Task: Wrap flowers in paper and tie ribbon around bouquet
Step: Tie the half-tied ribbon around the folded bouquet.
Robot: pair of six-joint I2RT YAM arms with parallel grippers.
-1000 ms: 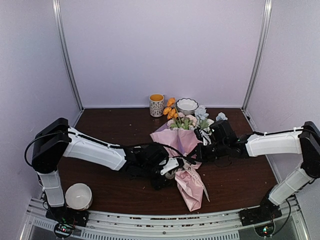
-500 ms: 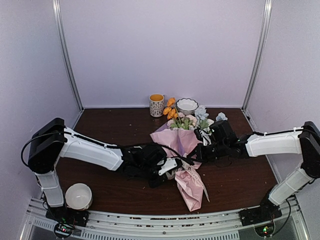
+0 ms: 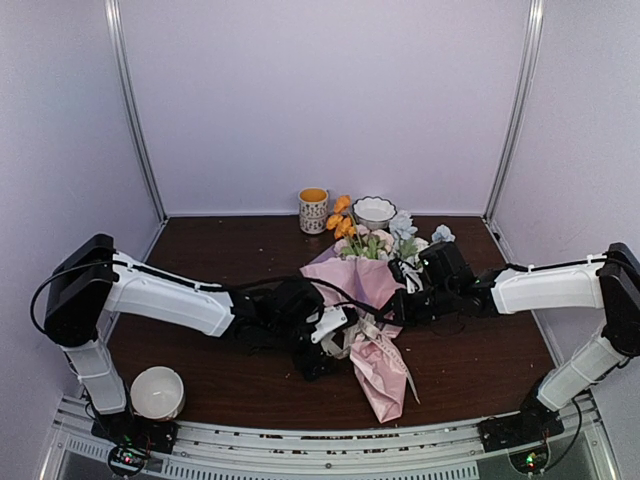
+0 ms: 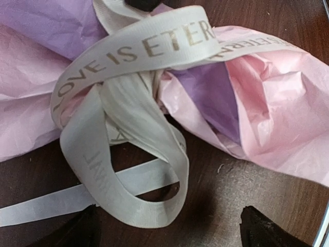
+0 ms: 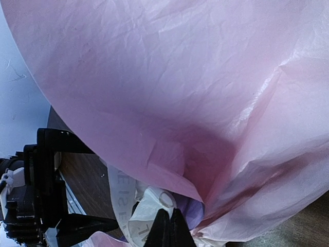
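Dark, seemingly wooden table [image 3: 220,250], lilac walls [image 3: 320,100]

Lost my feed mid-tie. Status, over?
Left gripper open, holding nothing. Right gripper shut against bouquet. Ribbon looped round pink paper, slack loop on table. Nothing blocking.

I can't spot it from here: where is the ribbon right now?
In the left wrist view the ribbon loops around the pinched waist of the pink paper; from above that is the centre of the table.
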